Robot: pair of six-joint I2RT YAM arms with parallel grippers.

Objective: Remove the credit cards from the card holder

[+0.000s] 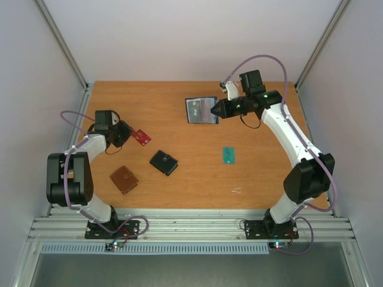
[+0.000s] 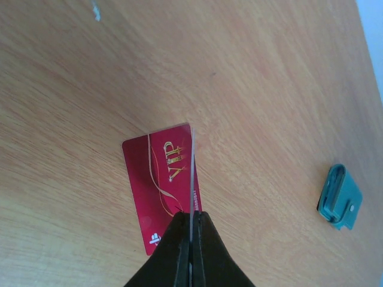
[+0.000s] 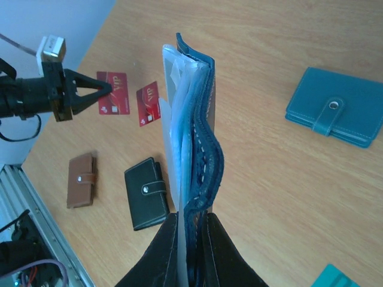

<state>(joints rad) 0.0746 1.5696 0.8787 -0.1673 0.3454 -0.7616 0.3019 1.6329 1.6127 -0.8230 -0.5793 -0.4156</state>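
The left gripper (image 2: 191, 218) was pinched shut on a card (image 2: 191, 173), seen edge-on from its wrist as a thin pale line. A red card (image 2: 157, 185) with gold VIP lettering lay flat on the table (image 2: 90, 89) just beside that line. From the right wrist, two red cards showed by that gripper, one right at its tips.

The right gripper (image 3: 191, 224) was closed on the edge of the holder (image 3: 194, 137) above the far middle of the table. From that wrist it appeared edge-on, pale clear pockets on one side and the navy cover on the other. It was held clear of the table.

A teal card (image 1: 228, 155) lay flat, nearer than the holder and well apart from it. A black wallet (image 1: 163, 162) sat near the middle, a brown wallet (image 1: 124, 179) at the front left, and a teal wallet (image 3: 335, 113) lay beyond the holder.
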